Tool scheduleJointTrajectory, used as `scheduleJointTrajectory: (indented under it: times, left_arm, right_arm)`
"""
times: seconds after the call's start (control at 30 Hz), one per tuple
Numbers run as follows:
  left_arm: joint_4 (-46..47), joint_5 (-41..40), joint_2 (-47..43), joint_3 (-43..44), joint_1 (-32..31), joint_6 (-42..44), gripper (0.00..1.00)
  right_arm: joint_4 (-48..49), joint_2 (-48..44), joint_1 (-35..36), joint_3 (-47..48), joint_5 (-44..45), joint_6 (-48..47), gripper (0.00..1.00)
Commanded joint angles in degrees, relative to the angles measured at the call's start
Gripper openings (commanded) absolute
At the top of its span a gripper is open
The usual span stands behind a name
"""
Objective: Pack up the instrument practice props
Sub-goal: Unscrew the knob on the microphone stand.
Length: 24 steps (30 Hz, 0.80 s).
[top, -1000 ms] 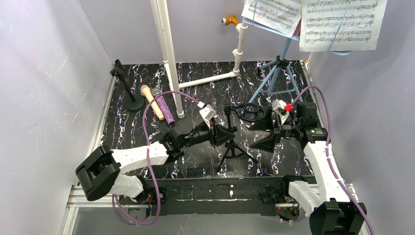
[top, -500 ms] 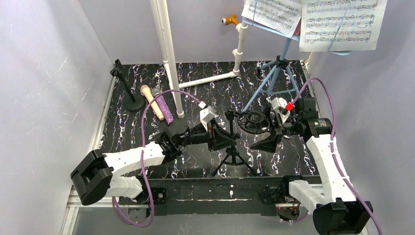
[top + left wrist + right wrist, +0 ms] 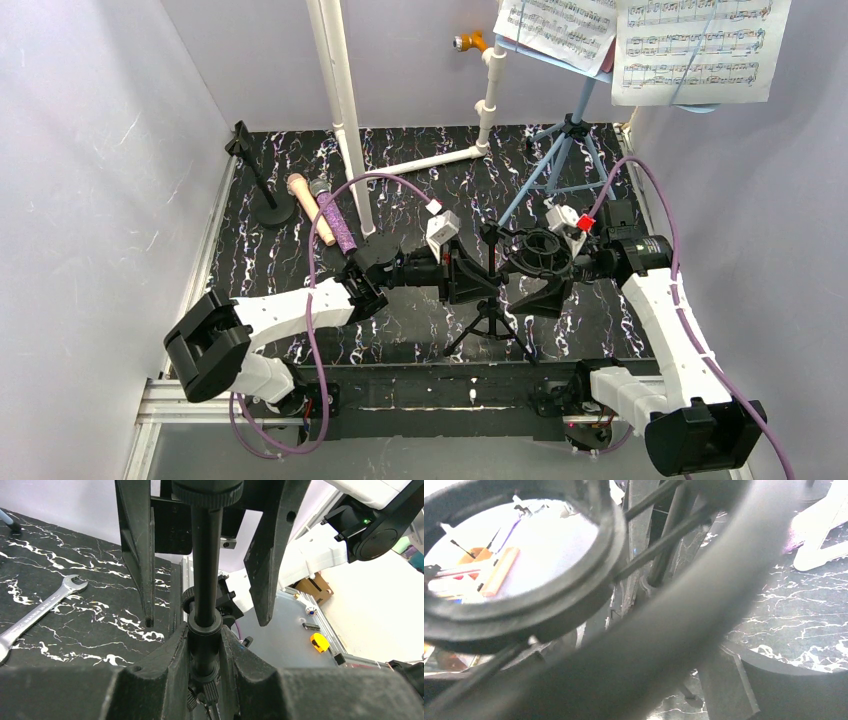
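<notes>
– As the two arms reach in from the near edge, what do they have between them?

– A black microphone tripod (image 3: 488, 325), held up in the air with splayed legs above the front of the table. The left gripper (image 3: 204, 645) is pinched tight on its upright stem. I judge this steadies the stand so it can be folded. The right gripper (image 3: 540, 278) has its jaws spread wide to either side of the black ring-shaped shock mount (image 3: 535, 250) at the tripod's top. The right wrist view is too blurred to tell whether its fingers touch the ring.

– So how far along is the packing?

– Early, I would judge. Further back on the left, a peach microphone (image 3: 310, 205) and a purple glitter microphone (image 3: 338, 225) lie close together. Just beside them a black round-base holder (image 3: 272, 212) stands upright. At the far right is a light-blue music rack on tripod legs (image 3: 560, 150), with white sheet-music pages (image 3: 695, 50) resting on it.

– Anything that isn't part of the job?

– A silver wrench (image 3: 40, 611) lies flat on the table, seen only from the left wrist. White plastic pipes (image 3: 340, 110) rise at the back centre.

– And the surface and room?

– The table top (image 3: 420, 175) is black with white and purple marbled veins. Plain pale lilac-grey walls (image 3: 90, 150) close it in on the left, back and right.
</notes>
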Motion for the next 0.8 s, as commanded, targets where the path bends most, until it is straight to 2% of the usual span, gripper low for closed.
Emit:
scheduleJointTrajectory:
  times: [0.0,0.4,0.77]
  left_arm:
    - [6.6,1.7,-1.3,2.6,-0.4,-1.2,0.00]
    - [9.1,1.5,-0.7,1.4,-0.4,-2.2,0.00]
    - [9.7,2.3,-0.4,-0.2,-0.4,-3.0,0.00]
  right_arm:
    - [4.8,0.5,0.3,2.7,-1.1,8.8,0.90]
    - [11.9,1.1,0.3,2.2,-1.1,17.8,0.67]
    - [16.4,2.2,0.2,1.4,-1.0,23.0,0.69]
